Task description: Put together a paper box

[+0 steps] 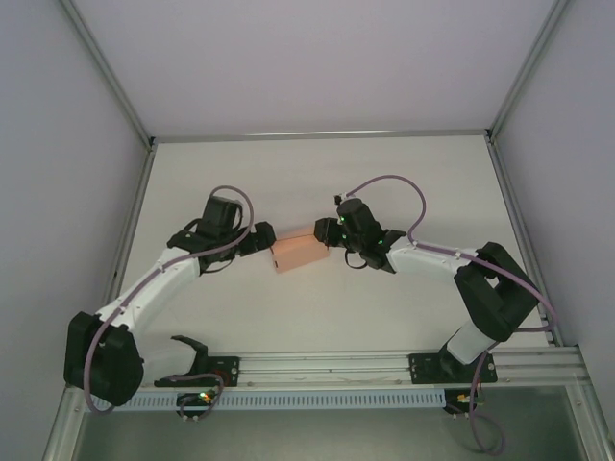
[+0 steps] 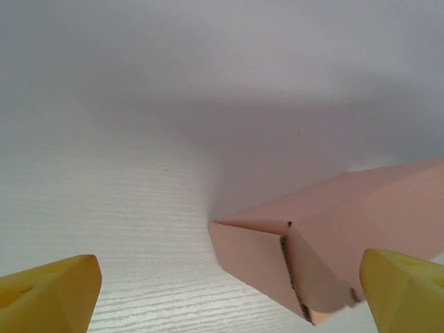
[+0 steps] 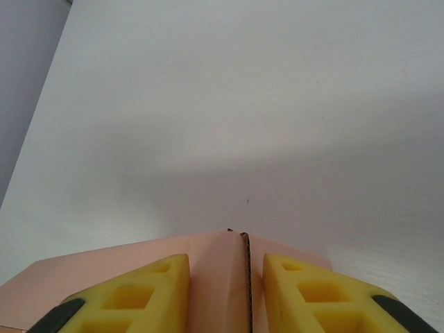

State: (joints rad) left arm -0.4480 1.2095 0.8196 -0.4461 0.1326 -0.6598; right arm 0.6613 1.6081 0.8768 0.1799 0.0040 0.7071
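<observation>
The paper box (image 1: 298, 253) is located at the middle of the tabletop (image 1: 404, 182), already folded into a rectangular form. An end flap is seen not fully seated in the left wrist view. The box is bracketed end to end, probably to stop it sliding. The left hand (image 1: 261, 239) is set at one end, its fingers (image 2: 48, 291) spread wide and holding nothing. The right hand (image 1: 325, 233) is placed over the opposite end, its fingers (image 3: 139, 295) narrowly apart astride a card seam. Whether it is clamped cannot be determined.
</observation>
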